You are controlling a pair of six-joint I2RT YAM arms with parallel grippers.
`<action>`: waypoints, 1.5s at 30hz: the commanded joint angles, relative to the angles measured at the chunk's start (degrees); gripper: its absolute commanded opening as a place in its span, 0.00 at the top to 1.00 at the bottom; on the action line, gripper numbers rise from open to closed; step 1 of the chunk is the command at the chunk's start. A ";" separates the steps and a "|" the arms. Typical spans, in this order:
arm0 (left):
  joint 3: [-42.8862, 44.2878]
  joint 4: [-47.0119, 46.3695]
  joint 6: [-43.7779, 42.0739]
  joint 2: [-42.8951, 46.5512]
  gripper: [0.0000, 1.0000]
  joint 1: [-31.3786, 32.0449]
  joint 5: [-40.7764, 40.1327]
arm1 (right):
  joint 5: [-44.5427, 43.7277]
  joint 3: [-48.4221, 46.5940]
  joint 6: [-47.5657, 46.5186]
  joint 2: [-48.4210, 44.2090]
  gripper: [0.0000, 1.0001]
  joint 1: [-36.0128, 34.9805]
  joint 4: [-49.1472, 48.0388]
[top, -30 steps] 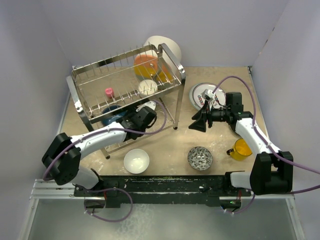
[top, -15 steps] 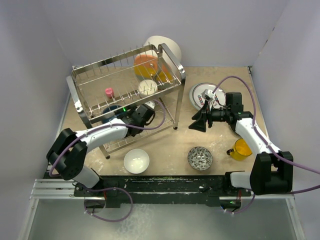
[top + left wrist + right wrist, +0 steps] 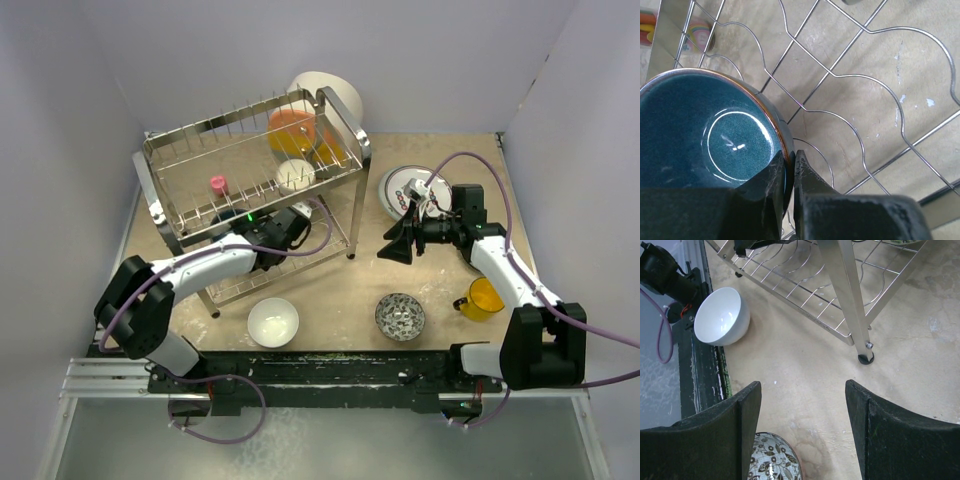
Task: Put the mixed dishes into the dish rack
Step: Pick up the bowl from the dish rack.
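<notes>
The dish rack (image 3: pixel 347 122) of chrome wire stands at the back left. On its lower tier (image 3: pixel 865 75) sits a dark blue bowl (image 3: pixel 705 135), half hidden under the upper tier in the top view (image 3: pixel 222 229). My left gripper (image 3: pixel 790 156) reaches under the upper tier and is shut on this bowl's rim, one finger inside and one outside. My right gripper (image 3: pixel 802 385) hangs open and empty over bare table right of the rack's front leg (image 3: pixel 850 300). Loose on the table are a white bowl (image 3: pixel 273 321), a small grey-patterned bowl (image 3: pixel 400 316), a yellow cup (image 3: pixel 484 297) and a red-lettered white plate (image 3: pixel 405 186).
The upper tier carries orange dishes (image 3: pixel 290 128), a small pink piece (image 3: pixel 217 184) and a small white cup (image 3: pixel 295 176). A big white bowl (image 3: pixel 335 90) leans behind the rack. Walls close the table on three sides. The black base rail (image 3: pixel 330 365) runs along the near edge.
The left gripper has closed onto the dark blue bowl's rim, and it has dropped a little under the rack. The right arm has not moved.
</notes>
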State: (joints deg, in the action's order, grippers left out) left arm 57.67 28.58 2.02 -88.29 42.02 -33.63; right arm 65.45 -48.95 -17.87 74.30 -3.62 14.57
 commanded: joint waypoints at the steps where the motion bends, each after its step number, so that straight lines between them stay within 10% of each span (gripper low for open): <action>1: 5.42 1.61 0.84 2.31 1.00 0.95 0.81 | 0.93 -2.55 -1.23 -0.56 0.29 0.28 0.62; 19: 8.35 4.49 7.53 8.83 1.00 15.46 -3.86 | 1.71 -2.00 -1.06 -1.44 0.29 0.37 0.27; 34: -5.73 -20.32 14.07 23.08 1.00 19.02 9.26 | 3.76 0.52 3.49 -1.95 0.20 0.28 -4.79; 45: -16.11 -39.50 15.69 29.15 1.00 19.69 15.14 | 9.32 12.21 40.62 -3.46 0.02 -1.33 -41.41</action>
State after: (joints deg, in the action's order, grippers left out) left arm 41.39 5.08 17.52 -63.29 61.10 -20.05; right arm 71.99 -40.16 3.29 72.51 -3.81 -7.16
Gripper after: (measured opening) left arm 0.106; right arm 0.975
